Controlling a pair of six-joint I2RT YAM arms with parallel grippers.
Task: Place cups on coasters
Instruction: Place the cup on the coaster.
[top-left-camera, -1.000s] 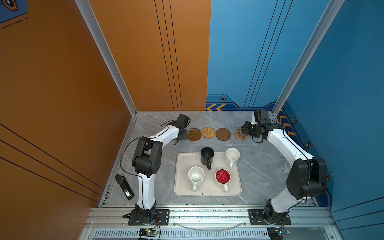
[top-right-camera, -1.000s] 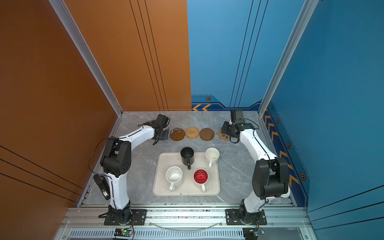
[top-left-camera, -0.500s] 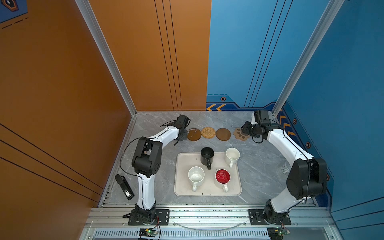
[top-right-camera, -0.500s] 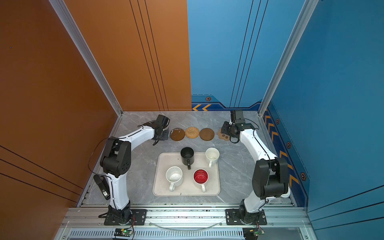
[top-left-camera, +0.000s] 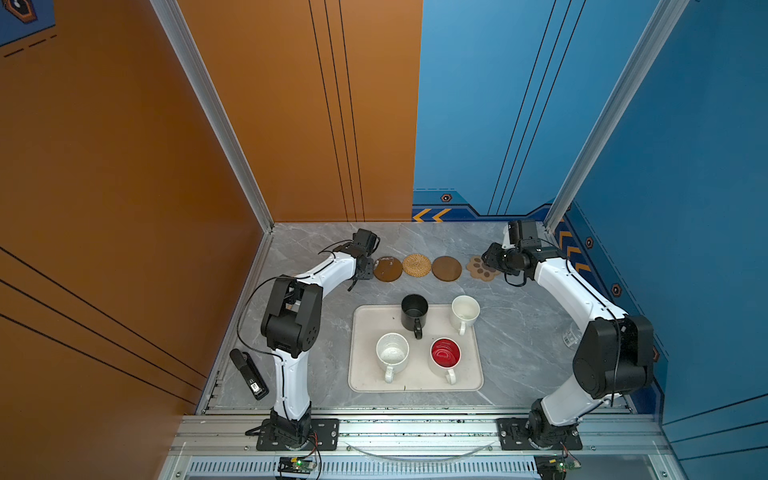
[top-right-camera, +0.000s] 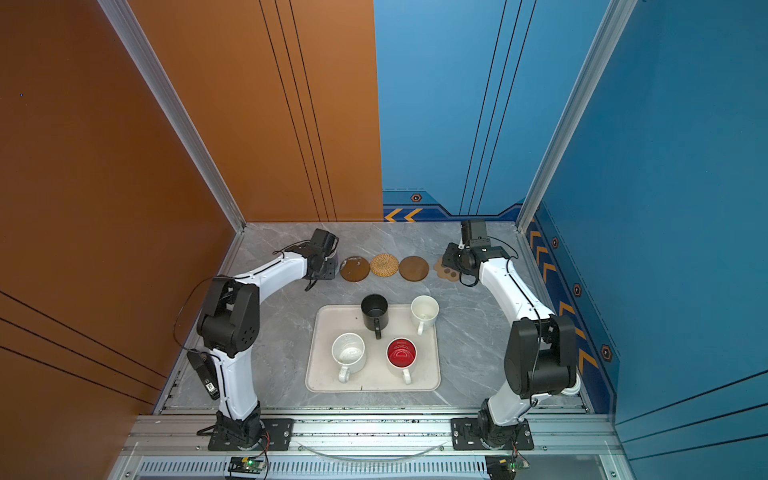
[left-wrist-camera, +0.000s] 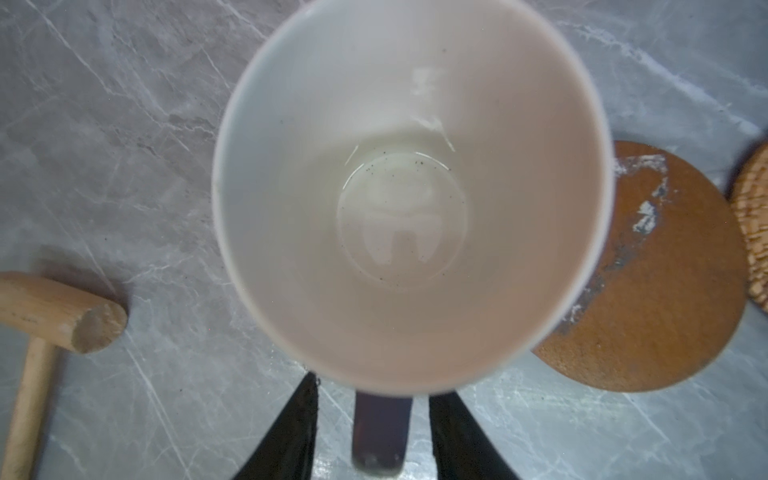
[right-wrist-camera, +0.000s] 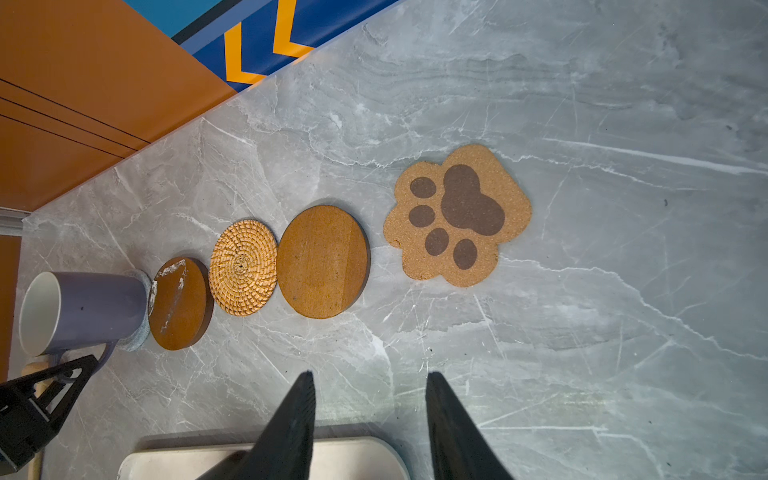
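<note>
The lavender cup (right-wrist-camera: 83, 307) stands on the grey-white woven coaster (right-wrist-camera: 139, 336) at the left end of the row. My left gripper (left-wrist-camera: 376, 386) is open, its fingers (left-wrist-camera: 299, 424) either side of the cup's handle (left-wrist-camera: 380, 432) with gaps. Beside it lie the glossy brown coaster (top-left-camera: 387, 269), rattan coaster (top-left-camera: 416, 264), plain brown coaster (top-left-camera: 446, 268) and paw coaster (top-left-camera: 482, 268), all bare. My right gripper (right-wrist-camera: 370, 376) hangs open and empty near the paw coaster (right-wrist-camera: 457, 216). On the tray (top-left-camera: 361, 374) stand the black (top-left-camera: 414, 311), cream (top-left-camera: 465, 311), speckled (top-left-camera: 392, 353) and red-lined (top-left-camera: 445, 354) cups.
A wooden mallet (left-wrist-camera: 54, 316) lies on the marble close to the lavender cup. A black device (top-left-camera: 249, 374) rests at the left edge, and a white-lidded jar (top-right-camera: 571, 386) sits behind the right arm's base. Orange and blue walls close in the back.
My left gripper's jaws have parted off the lavender cup's handle. Both arms stay where they were, and the right gripper is unchanged.
</note>
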